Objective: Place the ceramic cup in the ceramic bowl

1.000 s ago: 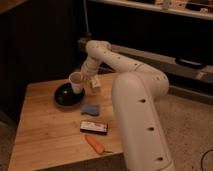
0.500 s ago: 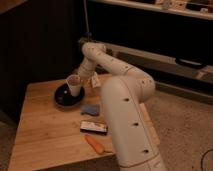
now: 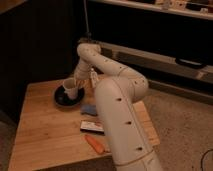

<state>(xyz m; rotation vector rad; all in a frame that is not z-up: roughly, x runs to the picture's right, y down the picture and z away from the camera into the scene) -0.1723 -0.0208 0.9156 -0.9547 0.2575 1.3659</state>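
Observation:
The white ceramic cup (image 3: 70, 88) stands upright over the black ceramic bowl (image 3: 59, 97), at the far left part of the wooden table (image 3: 45, 127). Its base is inside the bowl's rim; I cannot tell whether it touches the bowl. My gripper (image 3: 76, 83) reaches down from the white arm (image 3: 117, 95) and is open at the cup's right side. The cup and gripper hide the right part of the bowl.
A blue cloth-like item (image 3: 89, 109) lies just right of the bowl. A flat black box with a white label (image 3: 91, 126) lies nearer the front, with an orange item (image 3: 95, 143) before it. Dark shelving stands behind the table.
My gripper has lowered the cup over the bowl and opened. The arm has shifted slightly with it and still fills about as much of the view.

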